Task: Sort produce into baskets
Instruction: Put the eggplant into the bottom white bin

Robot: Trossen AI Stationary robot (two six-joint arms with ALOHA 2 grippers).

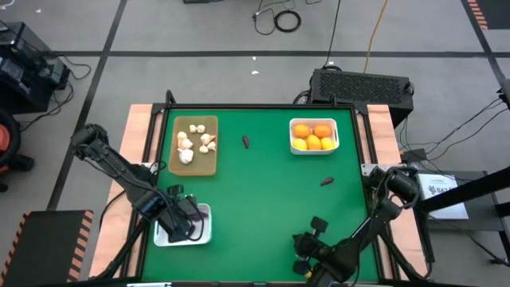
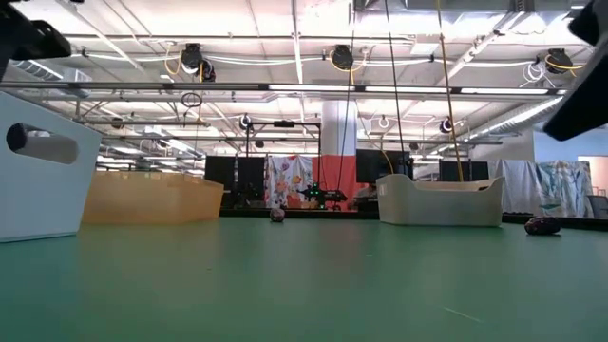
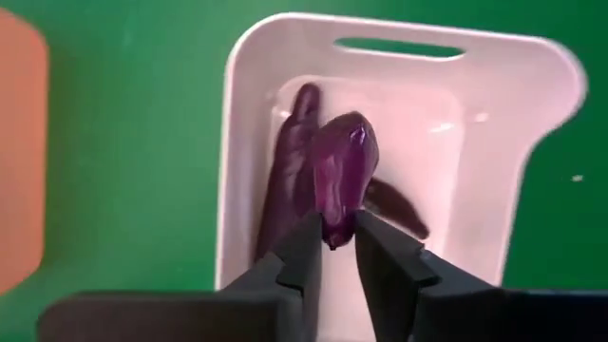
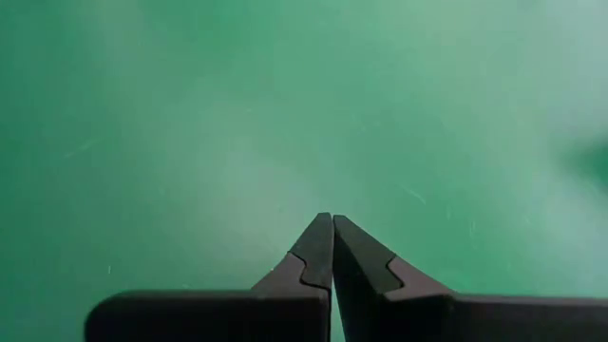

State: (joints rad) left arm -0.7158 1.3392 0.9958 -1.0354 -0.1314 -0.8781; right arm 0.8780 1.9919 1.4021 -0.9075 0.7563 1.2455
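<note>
From above, the left gripper (image 1: 182, 217) covered most of the near white tray (image 1: 204, 236), hiding its contents. The two dark pieces (image 1: 246, 142) on the green mat were too small to identify. At table height, the near tray (image 2: 43, 180) was cut off by the frame's edge.

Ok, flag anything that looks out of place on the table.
Two dark purple pieces lie loose on the green mat, outside every tray. Garlic and citrus sit within trays, and the left gripper's eggplant is held above one.
</note>
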